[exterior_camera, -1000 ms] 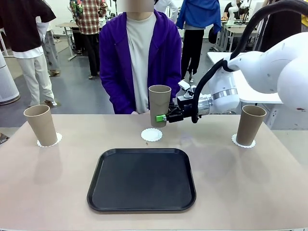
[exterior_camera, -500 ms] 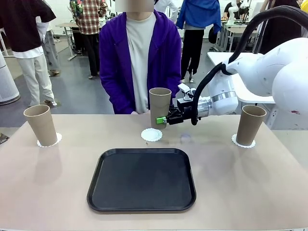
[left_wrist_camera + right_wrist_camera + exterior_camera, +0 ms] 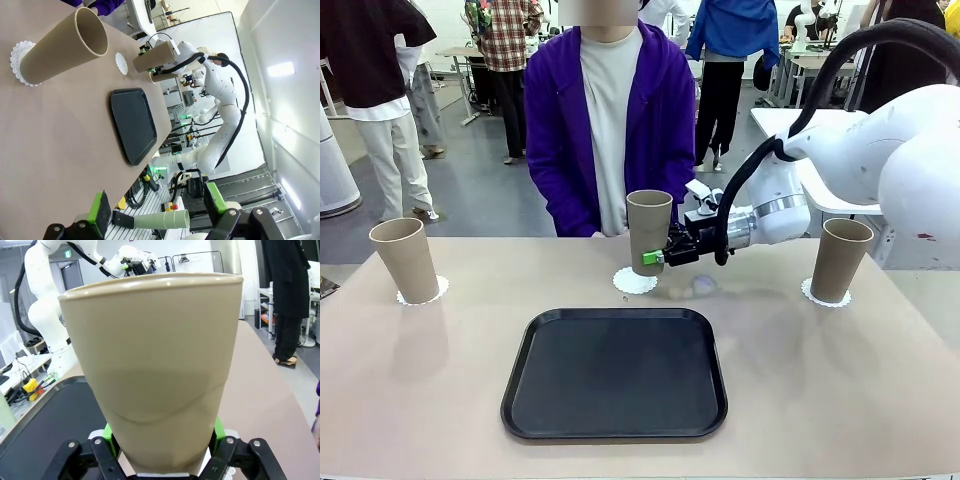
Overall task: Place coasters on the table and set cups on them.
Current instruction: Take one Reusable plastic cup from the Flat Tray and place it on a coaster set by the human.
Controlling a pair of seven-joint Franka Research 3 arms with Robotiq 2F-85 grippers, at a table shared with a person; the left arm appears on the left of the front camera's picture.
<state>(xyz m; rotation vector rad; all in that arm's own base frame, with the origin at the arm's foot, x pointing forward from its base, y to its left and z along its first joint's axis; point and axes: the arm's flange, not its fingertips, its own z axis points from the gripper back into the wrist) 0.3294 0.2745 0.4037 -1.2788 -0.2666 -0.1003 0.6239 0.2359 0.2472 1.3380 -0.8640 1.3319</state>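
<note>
My right gripper (image 3: pixel 655 257) is shut on the lower part of a tan cup (image 3: pixel 650 230), upright over the middle coaster (image 3: pixel 632 283); I cannot tell if the base touches it. In the right wrist view this cup (image 3: pixel 155 370) stands between the green pads of the right gripper (image 3: pixel 162 460). One cup (image 3: pixel 405 260) stands on the left coaster (image 3: pixel 423 292), another cup (image 3: pixel 840 260) on the right coaster (image 3: pixel 810 293). My left gripper (image 3: pixel 156 205) hangs open off the table's end, far from the nearest cup (image 3: pixel 65 47) and its coaster (image 3: pixel 17 62).
A black square tray (image 3: pixel 615 375) lies on the beige table (image 3: pixel 420 380) in front of the middle coaster. A person in a purple jacket (image 3: pixel 560 130) stands at the far edge, just behind the held cup. Bare tabletop lies between the tray and the outer cups.
The right gripper has lowered the cup toward the middle coaster. The other two cups and the tray have not moved.
</note>
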